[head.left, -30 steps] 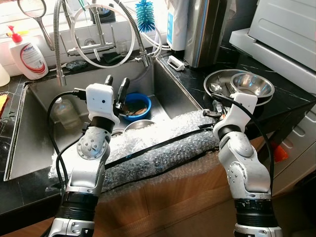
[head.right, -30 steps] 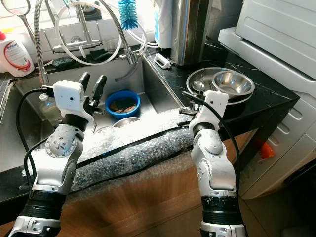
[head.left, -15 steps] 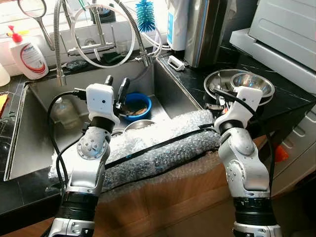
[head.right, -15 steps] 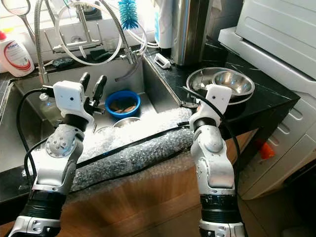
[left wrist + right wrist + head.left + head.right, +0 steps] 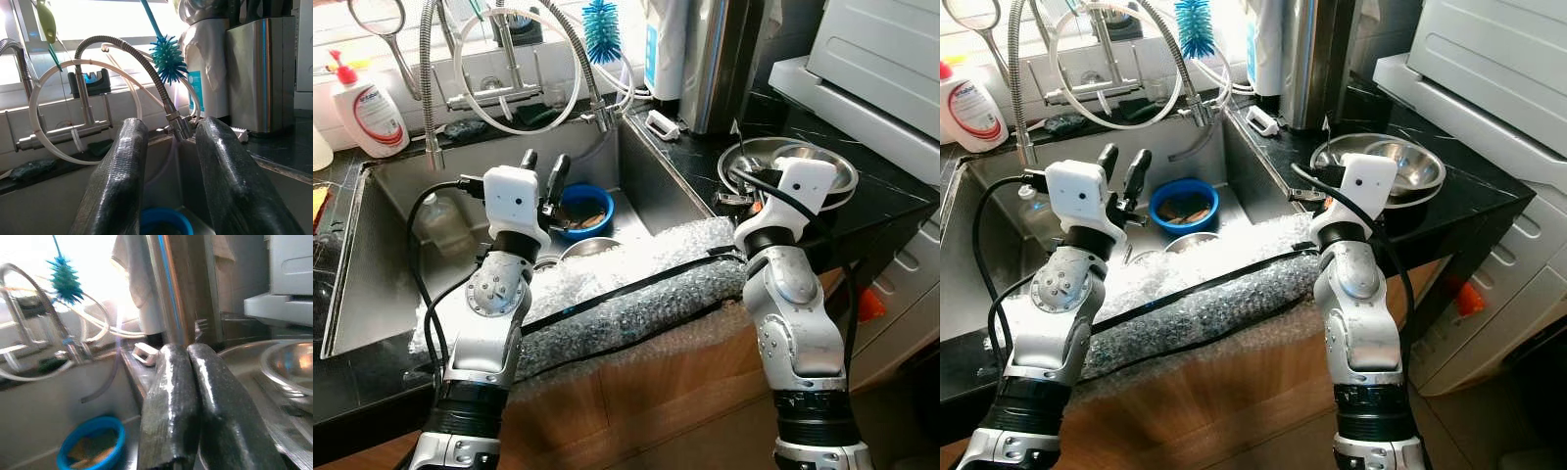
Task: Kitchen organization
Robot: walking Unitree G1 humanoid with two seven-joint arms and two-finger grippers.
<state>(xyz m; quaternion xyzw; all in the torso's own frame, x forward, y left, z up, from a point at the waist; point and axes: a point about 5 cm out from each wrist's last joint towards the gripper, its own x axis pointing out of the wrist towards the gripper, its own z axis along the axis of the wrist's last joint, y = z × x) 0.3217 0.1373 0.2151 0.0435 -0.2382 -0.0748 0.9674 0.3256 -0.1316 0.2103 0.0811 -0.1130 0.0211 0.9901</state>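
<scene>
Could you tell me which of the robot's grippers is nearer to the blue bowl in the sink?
The left. The left gripper hovers open high above the sink, short of the blue bowl, while the right gripper sits shut over the counter by the steel bowls.

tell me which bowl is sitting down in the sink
The blue bowl, in the sink by the left gripper; the steel bowl sits on the counter instead.

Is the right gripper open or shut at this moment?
Shut. In the right wrist view, the right gripper's two black fingers press together with no gap, beside the steel bowls. Whether something thin is pinched, cannot tell.
</scene>
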